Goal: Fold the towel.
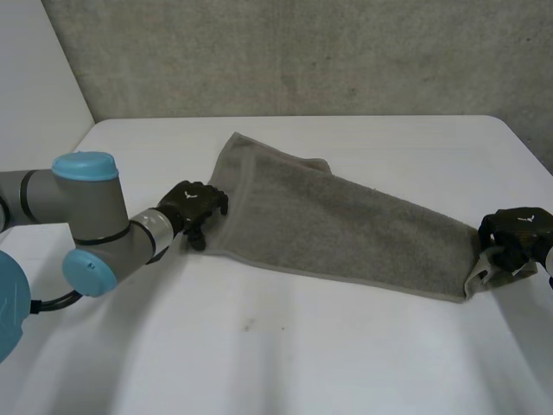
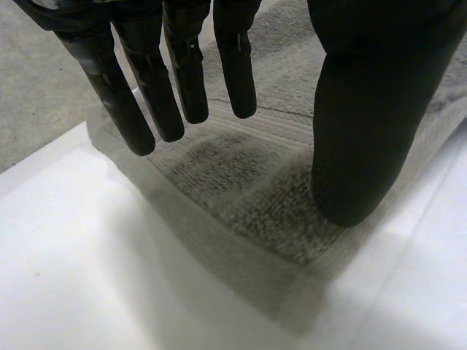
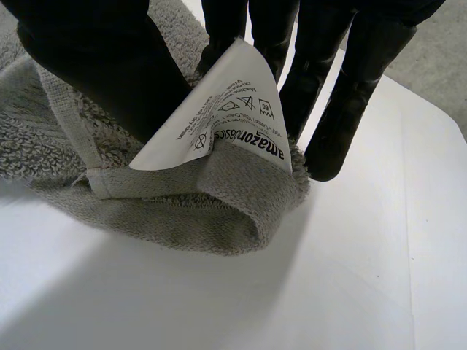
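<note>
Towel point(image 1: 346, 225): grey, lies as a long narrow strip on tabletop point(image 1: 285, 354), running from upper centre of frame down to mid right. Looks doubled lengthwise already (judgement; rounded fold at the end in rt wrist view).

L hand point(image 1: 192, 207) at strip's left end, nr lower corner: fingers point(image 2: 149, 95) straight, released; thumb point(image 2: 365, 131) rests on cloth, no pinch.

R hand point(image 1: 514, 235) at right end: fingers pinch corner w/ care label point(image 3: 226, 117) against thumb.

Left to do, prob.: end-to-end fold(s). L grasp not yet made.
</note>
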